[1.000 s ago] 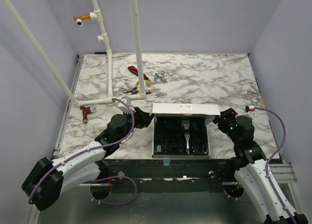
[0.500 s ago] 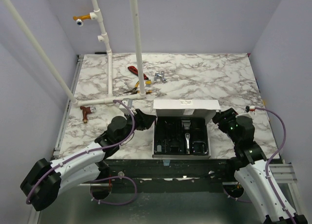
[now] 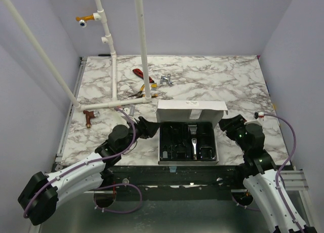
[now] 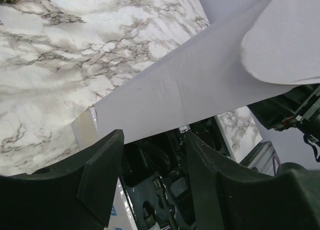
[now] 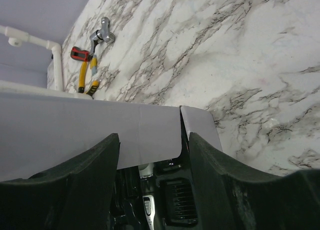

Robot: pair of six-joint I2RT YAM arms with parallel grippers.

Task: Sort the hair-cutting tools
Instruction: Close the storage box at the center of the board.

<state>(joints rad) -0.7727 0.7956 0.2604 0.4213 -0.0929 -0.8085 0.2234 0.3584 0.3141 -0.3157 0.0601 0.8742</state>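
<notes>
Marble table (image 3: 212, 81) white, grey-veined; box lid (image 3: 191, 110) white; clipper (image 3: 194, 146) black, silver-tipped.

Soft, even overhead light fills every view, with no glare on the marble table (image 3: 228, 81) and only faint shadows. In both wrist views the near-black fingers (image 5: 80, 190) are dim and slightly soft. Between the jaws the box (image 4: 124, 210) sinks into deep shadow, and the white lid (image 4: 190, 95) just beyond them is bright, its nearest flap blurred
</notes>
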